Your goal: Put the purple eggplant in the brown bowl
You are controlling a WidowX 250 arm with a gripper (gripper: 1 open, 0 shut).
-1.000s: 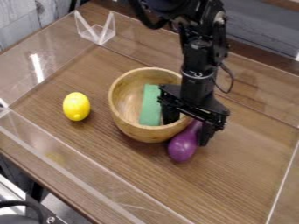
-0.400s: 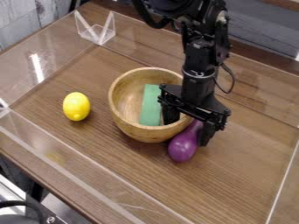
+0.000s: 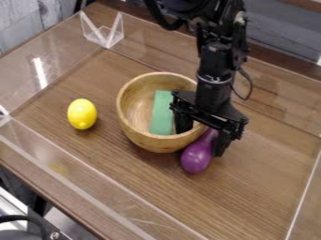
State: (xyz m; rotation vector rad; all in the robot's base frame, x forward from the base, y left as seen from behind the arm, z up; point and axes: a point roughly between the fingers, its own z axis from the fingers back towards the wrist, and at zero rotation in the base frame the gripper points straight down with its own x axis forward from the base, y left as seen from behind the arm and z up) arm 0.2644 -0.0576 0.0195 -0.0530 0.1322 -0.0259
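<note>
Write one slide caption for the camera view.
End effector at the purple eggplant, beside the brown bowl.

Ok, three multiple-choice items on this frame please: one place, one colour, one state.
1. Where is the lemon?
A) inside the bowl
B) on the table, left of the bowl in the image
C) under the arm

2. What colour is the block?
A) green
B) red
C) blue

3. How is the eggplant now?
A) lying in the bowl
B) standing on the block
C) outside the bowl, by its rim

Key:
1 B: the lemon sits on bare wood beside the bowl.
2 A: the block in the bowl shows green.
3 C: the eggplant shows beyond the rim, below the end effector.
</note>
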